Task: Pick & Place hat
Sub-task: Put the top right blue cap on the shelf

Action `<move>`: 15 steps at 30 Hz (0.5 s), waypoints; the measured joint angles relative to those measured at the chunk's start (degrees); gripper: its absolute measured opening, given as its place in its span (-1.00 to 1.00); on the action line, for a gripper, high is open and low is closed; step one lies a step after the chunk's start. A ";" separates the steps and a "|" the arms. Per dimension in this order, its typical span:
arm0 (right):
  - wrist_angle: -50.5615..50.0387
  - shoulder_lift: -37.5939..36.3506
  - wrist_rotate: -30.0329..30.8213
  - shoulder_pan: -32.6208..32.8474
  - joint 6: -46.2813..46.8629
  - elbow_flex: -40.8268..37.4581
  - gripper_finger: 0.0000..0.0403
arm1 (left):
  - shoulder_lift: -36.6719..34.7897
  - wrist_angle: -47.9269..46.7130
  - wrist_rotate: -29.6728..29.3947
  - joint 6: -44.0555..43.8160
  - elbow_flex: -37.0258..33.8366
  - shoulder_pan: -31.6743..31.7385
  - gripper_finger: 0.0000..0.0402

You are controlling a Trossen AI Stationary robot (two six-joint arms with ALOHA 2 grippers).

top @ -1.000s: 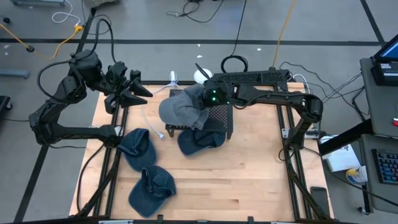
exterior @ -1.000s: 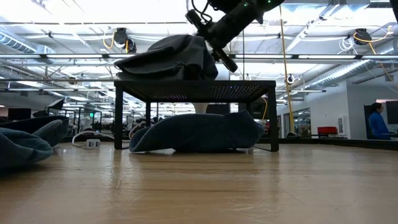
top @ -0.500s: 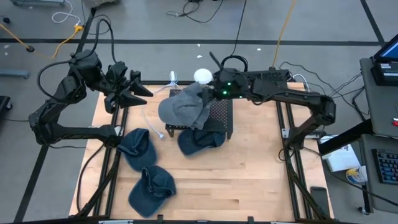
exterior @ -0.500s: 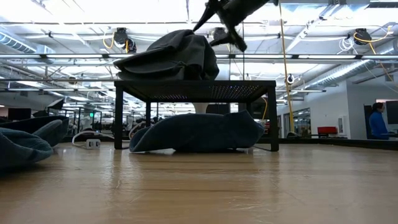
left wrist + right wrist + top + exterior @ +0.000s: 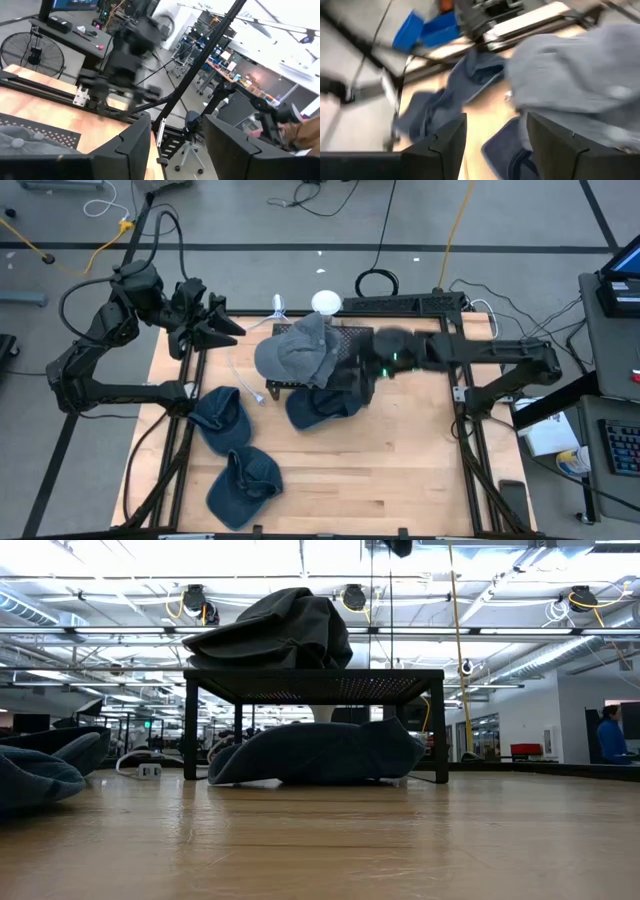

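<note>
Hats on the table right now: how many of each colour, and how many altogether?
Grey hats: 2, on top of the black stand
Blue hats: 3, one under the stand, two on the wood at the left
Total: 5 hats

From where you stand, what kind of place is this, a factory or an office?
Probably a robotics lab or workshop in an open office hall. Exposed ceiling ducts run overhead, desks with equipment fill the background, and cables trail over the floor around a wooden table with hats.
</note>
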 joint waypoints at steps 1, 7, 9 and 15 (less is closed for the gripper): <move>-0.77 0.07 1.27 2.00 -1.73 0.00 -0.03 | 0.01 0.12 -0.46 -0.67 0.00 -0.01 -0.08; -2.49 2.09 9.00 12.49 -10.49 0.02 -0.02 | 0.02 0.32 -4.14 -2.95 0.00 0.01 0.05; -1.14 3.70 10.19 15.35 -15.64 0.00 0.02 | 0.02 0.32 -4.61 -3.60 0.00 0.01 0.10; 0.00 9.93 16.25 19.12 -28.02 0.02 0.11 | 0.02 0.29 -4.58 -4.28 0.00 -0.01 0.21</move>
